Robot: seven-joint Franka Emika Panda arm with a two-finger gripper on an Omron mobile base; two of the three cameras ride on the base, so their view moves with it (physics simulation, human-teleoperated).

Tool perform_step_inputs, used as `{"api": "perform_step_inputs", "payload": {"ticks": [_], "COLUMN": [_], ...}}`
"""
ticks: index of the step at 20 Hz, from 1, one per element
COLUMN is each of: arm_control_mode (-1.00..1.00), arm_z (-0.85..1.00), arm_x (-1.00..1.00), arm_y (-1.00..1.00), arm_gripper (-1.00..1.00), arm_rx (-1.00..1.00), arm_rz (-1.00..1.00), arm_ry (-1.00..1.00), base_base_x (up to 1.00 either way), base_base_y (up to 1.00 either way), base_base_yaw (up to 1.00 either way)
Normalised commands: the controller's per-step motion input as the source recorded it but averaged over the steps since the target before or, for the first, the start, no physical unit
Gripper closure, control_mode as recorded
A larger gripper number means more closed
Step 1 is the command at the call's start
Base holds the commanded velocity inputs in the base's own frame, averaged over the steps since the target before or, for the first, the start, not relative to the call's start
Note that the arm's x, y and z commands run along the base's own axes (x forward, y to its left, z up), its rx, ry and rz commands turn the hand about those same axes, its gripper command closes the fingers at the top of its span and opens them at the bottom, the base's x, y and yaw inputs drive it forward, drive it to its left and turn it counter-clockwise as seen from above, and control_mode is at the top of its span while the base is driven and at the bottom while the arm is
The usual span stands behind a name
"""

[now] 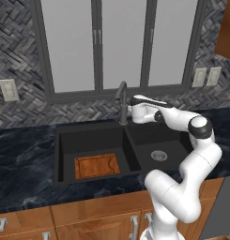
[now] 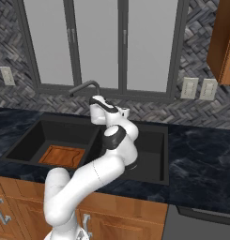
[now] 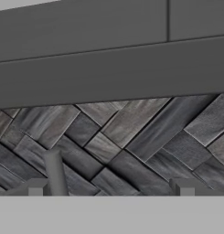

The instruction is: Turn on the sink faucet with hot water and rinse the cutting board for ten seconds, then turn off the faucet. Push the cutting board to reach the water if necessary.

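Faucet (image 1: pixel 122 101) is found upright behind the sink (image 1: pixel 95 133) divider, with no water seen running. Jaws of the gripper (image 3: pixel 111 189) are held wide open, empty, beside the post at its 3 o'clock and aimed at the tiled wall. Cutting board (image 1: pixel 96 166) is lying flat in the left basin, at 7 o'clock from the faucet. Risk is judged: the lever could be missed or swung to cold, and the stream could land clear of the board.
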Motion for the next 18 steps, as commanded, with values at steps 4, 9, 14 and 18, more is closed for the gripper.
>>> {"api": "perform_step_inputs", "payload": {"ticks": [4, 9, 14, 18], "arm_control_mode": [-1.00, -1.00, -1.00, -1.00], "arm_z": [0.00, 0.00, 0.00, 0.00], "arm_x": [0.02, 0.01, 0.02, 0.04], "arm_y": [0.00, 0.00, 0.00, 0.00], "arm_gripper": [-1.00, -1.00, -1.00, -1.00], "arm_rx": [0.00, 0.00, 0.00, 0.00], "arm_rz": [0.00, 0.00, 0.00, 0.00], "arm_ry": [0.00, 0.00, 0.00, 0.00], "base_base_x": [0.00, 0.00, 0.00, 0.00], "base_base_y": [0.00, 0.00, 0.00, 0.00], "base_base_yaw": [0.00, 0.00, 0.00, 0.00]}}
